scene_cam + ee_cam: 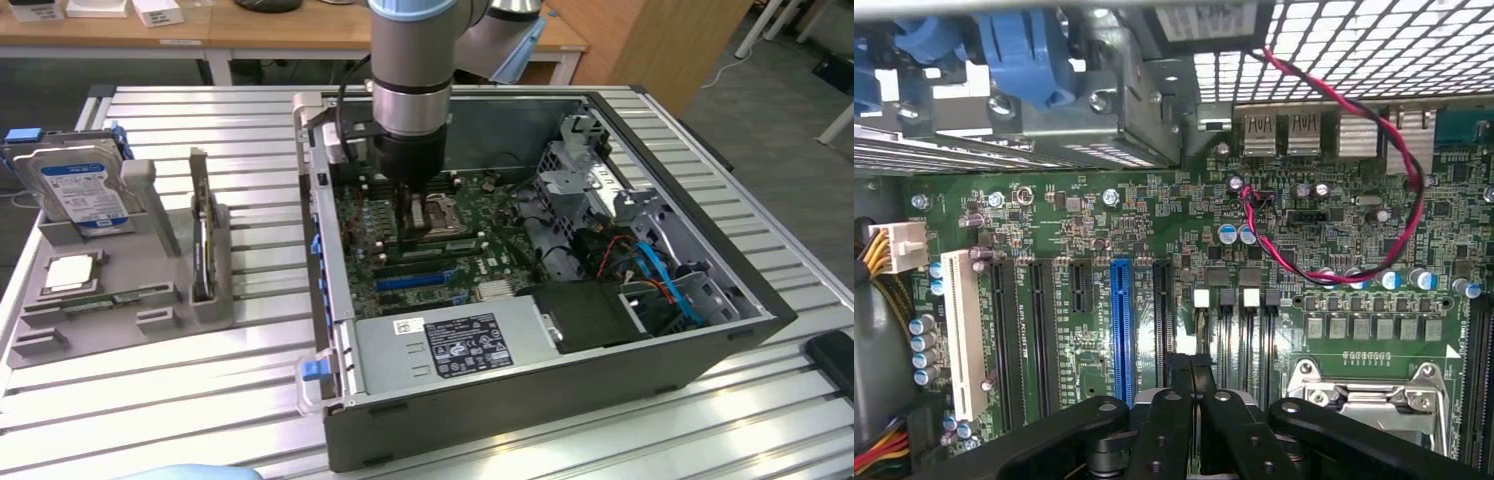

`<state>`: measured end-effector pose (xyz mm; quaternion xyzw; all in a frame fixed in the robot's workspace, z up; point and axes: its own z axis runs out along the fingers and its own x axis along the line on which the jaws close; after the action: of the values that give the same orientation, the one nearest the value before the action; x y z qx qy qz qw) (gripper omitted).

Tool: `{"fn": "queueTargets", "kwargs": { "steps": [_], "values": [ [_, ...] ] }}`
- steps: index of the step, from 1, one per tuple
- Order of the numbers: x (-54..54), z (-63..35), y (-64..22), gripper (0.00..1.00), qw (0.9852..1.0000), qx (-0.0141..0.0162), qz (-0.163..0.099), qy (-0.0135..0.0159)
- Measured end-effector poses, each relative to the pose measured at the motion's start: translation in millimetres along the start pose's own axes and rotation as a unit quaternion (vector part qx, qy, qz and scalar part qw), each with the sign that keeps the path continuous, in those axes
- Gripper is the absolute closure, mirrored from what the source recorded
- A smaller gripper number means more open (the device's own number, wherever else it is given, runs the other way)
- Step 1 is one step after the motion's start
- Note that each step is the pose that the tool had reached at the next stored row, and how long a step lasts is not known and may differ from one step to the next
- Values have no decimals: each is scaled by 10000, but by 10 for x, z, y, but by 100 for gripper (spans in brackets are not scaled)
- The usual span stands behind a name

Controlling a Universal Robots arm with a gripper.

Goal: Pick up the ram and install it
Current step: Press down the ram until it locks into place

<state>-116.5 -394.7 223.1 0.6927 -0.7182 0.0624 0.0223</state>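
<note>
Ram [203, 250]: stands on edge in grey holder [120, 300] on surface [240, 400], slotted for easy grasping. Fingers [1172, 430] pressed together, seemingly empty, low over motherboard [1074, 210] memory slots [1226, 315], well apart from it.

Item: ram [204, 255]. Long, narrow, thin board, dark green, with small dark parts along its face; finer detail too small to tell. Pose: standing on one long edge, upright, its length running roughly left to right in the exterior view. Location: seated in a narrow slot of a grey holder [140, 310], near the table's edge at the exterior view's left.
</note>
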Motion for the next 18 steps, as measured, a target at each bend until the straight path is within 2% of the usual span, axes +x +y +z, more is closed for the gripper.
{"fn": "queueTargets", "kwargs": {
  "steps": [5,9,18],
  "values": [
    [-1,10,4,90,10000,14,1,5],
    [-1,2,3,90,10000,19,3,-7],
    [17,-138,-5,90,10000,-21,-1,-28]
  ]
}}
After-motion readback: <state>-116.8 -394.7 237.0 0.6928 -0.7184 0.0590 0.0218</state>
